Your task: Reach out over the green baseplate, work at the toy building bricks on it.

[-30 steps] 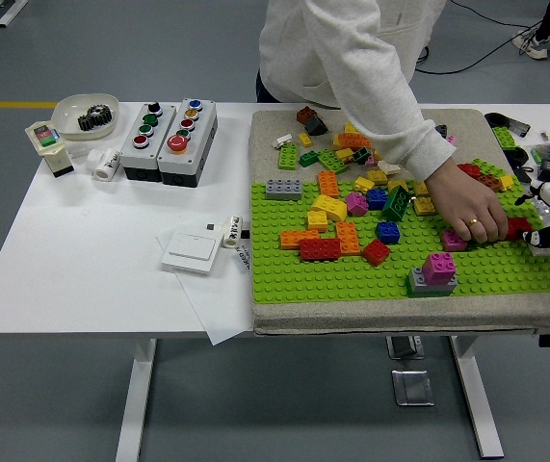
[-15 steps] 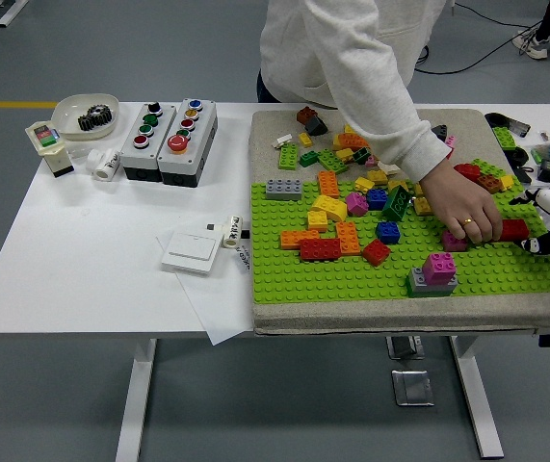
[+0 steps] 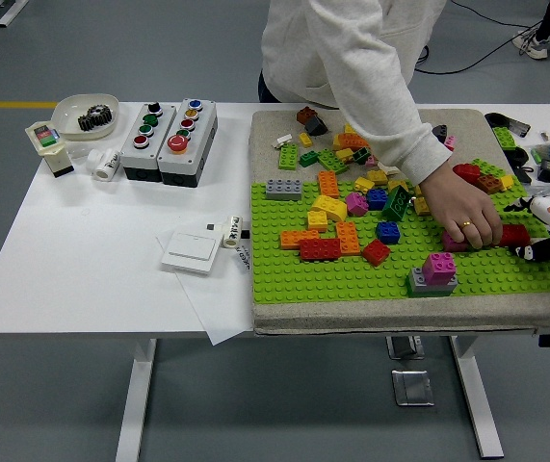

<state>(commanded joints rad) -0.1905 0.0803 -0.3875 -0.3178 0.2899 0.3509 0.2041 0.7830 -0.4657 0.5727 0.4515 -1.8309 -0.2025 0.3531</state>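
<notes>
Green baseplate (image 3: 352, 274) lies on a beige pad at the right of the white tabletop (image 3: 82, 250), strewn with toy building bricks (image 3: 337, 207). From the far side a person's hand (image 3: 467, 214) in a grey sleeve presses on a pink brick beside a red brick (image 3: 515, 234). The right robot hand (image 3: 541, 249) reaches in from the right edge, its black fingers spread open around that red brick; they do not clasp it.

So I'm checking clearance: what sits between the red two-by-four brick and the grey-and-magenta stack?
In the head view, an orange brick and one loose red brick lie between the red two-by-four brick and the grey-and-magenta stack; otherwise bare green baseplate.
</notes>
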